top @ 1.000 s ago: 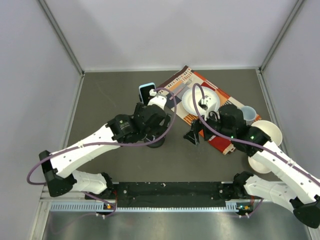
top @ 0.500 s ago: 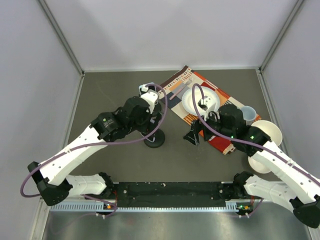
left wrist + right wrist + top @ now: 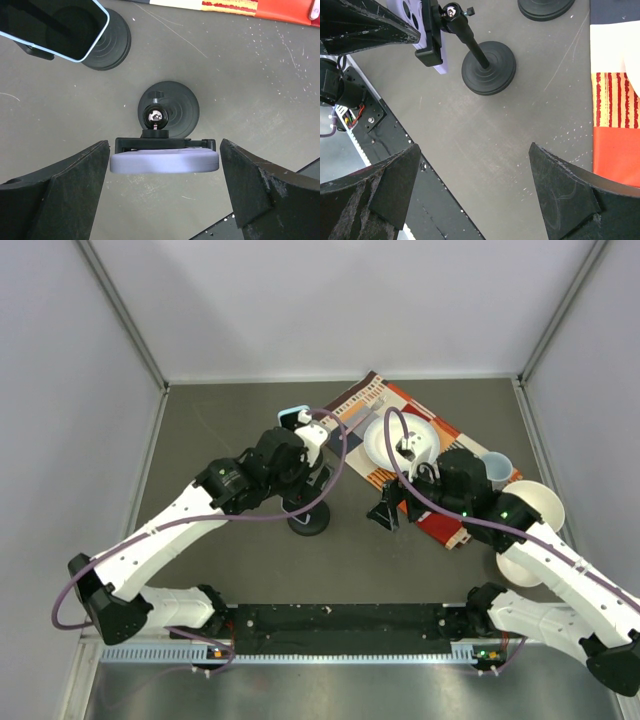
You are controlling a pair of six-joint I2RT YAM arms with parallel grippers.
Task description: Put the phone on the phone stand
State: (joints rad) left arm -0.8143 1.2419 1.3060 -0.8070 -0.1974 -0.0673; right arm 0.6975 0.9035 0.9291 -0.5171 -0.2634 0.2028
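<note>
Two phones are on show, and the one that matters is the lavender phone (image 3: pixel 165 162). It sits crosswise in the black clamp (image 3: pixel 431 37) of the phone stand (image 3: pixel 168 107), whose round base rests about mid-worktop, a little toward the near edge. The left hand (image 3: pixel 164 142) hangs directly over it with its jaws spread wide. The dark fingers (image 3: pixel 60 195) flank the phone, which fills almost the whole gap between them. Each tip is just beside one end of the phone, and I cannot tell whether either one actually touches. From the right wrist view the phone's back faces out, camera lenses showing, and the slim pole leans down from the ball joint (image 3: pixel 154 116) to the base.

Over to the right hand (image 3: pixel 475 145): it is also wide apart, gripping nothing. It hovers over bare worktop (image 3: pixel 520 130) to the right of the stand, well clear of it.

Beyond the stand, toward the far edge, a second phone in a light-blue case (image 3: pixel 50 25) is perched on a second black stand (image 3: pixel 111 42), screen dark.

Toward the far right corner lies a striped mat (image 3: pixel 375 400) in red, orange and white. A white bowl (image 3: pixel 385 440) sits on it, and the right arm partly covers its near end. A pale blue cup (image 3: pixel 497 464) stands on the mat's right end, and another white bowl (image 3: pixel 540 502) sits near the right edge.
</note>
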